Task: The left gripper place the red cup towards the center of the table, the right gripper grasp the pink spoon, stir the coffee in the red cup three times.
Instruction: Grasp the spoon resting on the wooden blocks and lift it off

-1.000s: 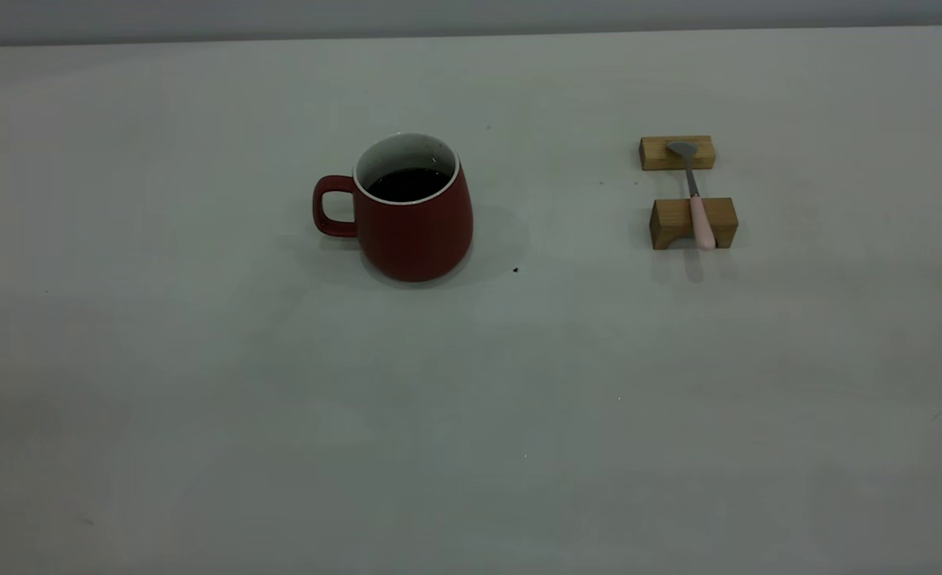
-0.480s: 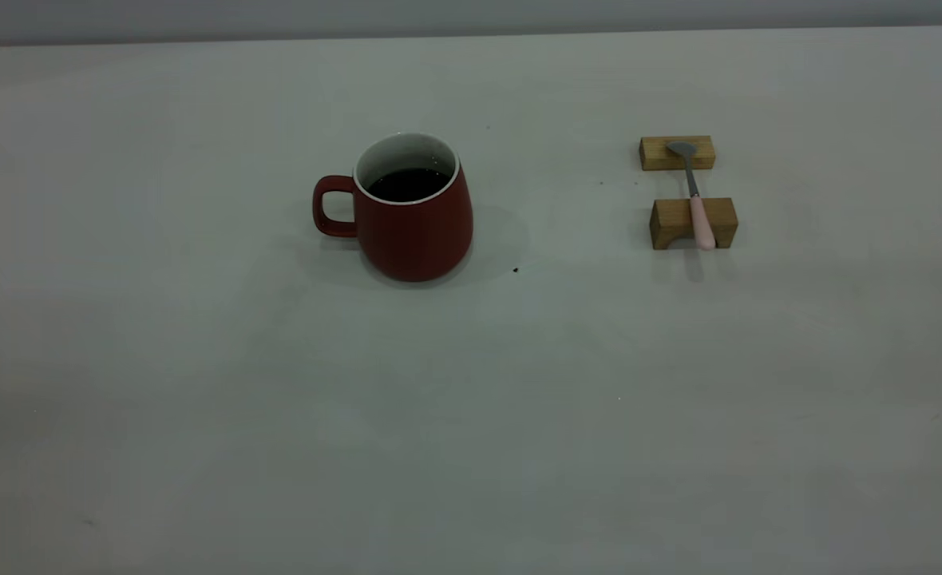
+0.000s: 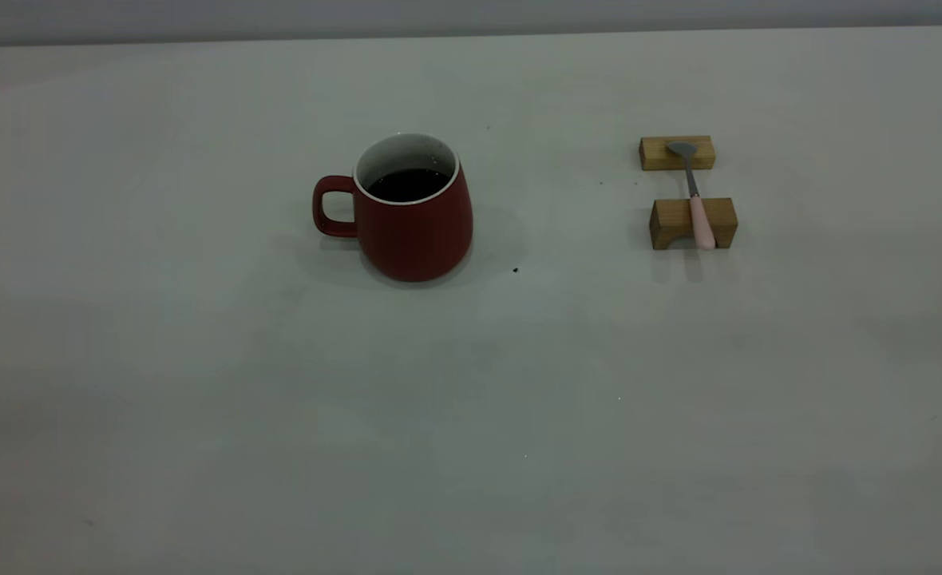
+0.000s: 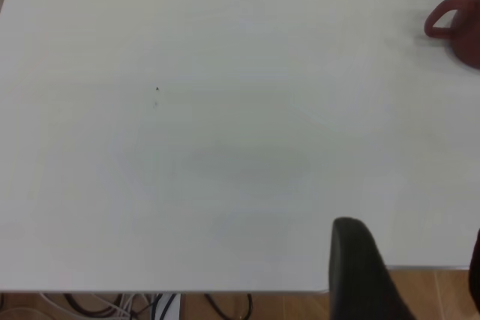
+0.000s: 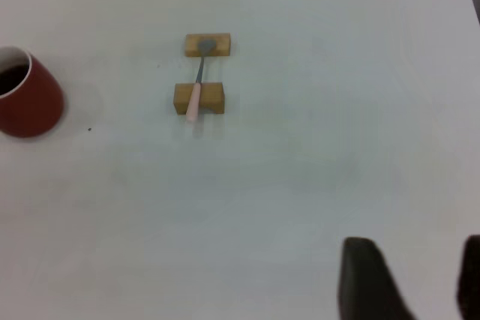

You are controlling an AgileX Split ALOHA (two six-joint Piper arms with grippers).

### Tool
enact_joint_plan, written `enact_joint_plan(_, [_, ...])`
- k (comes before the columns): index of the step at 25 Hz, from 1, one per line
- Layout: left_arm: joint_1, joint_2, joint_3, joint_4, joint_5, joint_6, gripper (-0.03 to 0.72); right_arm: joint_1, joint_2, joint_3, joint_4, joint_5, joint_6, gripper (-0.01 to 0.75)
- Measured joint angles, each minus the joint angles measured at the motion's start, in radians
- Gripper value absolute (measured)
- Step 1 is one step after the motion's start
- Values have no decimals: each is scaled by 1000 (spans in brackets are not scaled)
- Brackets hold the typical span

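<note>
1. the red cup [image 3: 413, 216] is standing upright on the table [image 3: 471, 399], a little left of centre in the upper half of the exterior view, with its ear-shaped handle pointing toward the frame's left.
2. the coffee [image 3: 407, 184] is sitting dark and glossy inside the cup's white lining, below the rim.
3. the pink spoon [image 3: 696, 200] is lying across two tan wooden blocks [image 3: 693, 223] in the upper right of the exterior view, well apart from the cup; its grey bowl is resting on the farther block and its pale pink handle is running over the nearer one, overhanging the front edge.
4. a tiny dark speck [image 3: 516, 271] is showing on the table just to the lower right of the cup's base.
5. the left gripper [image 4: 409, 275] is appearing only in its wrist view, at the bottom right, hanging over the table's near edge with its fingers spread apart and nothing between them; the cup's handle is peeking in at that frame's upper right, far off.
6. the right gripper [image 5: 409, 282] is appearing only in its wrist view, at the bottom right, fingers likewise parted and holding nothing, well apart from the spoon and blocks at upper left.
</note>
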Motion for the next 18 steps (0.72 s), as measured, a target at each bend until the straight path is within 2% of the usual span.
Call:
enact_joint_plan(4, [0,0,0,0,0,0,426,0,285,-86,-2,-96,4,567])
enact_joint_plan(7, [0,0,0,0,0,0,426,0,499,-132,-12,-174,6,652])
enact_joint_plan(11, [0,0,0,0,0,0,426,0,764,-166,5,-285,-5,673])
enact_joint_plan(16, [0,0,0,0,0,1,426,3,1054,-176,136,-425,-126,674])
enact_joint_plan(18, [0,0,0,0,0,1,426,27,1150,-177,173,-475,-168,674])
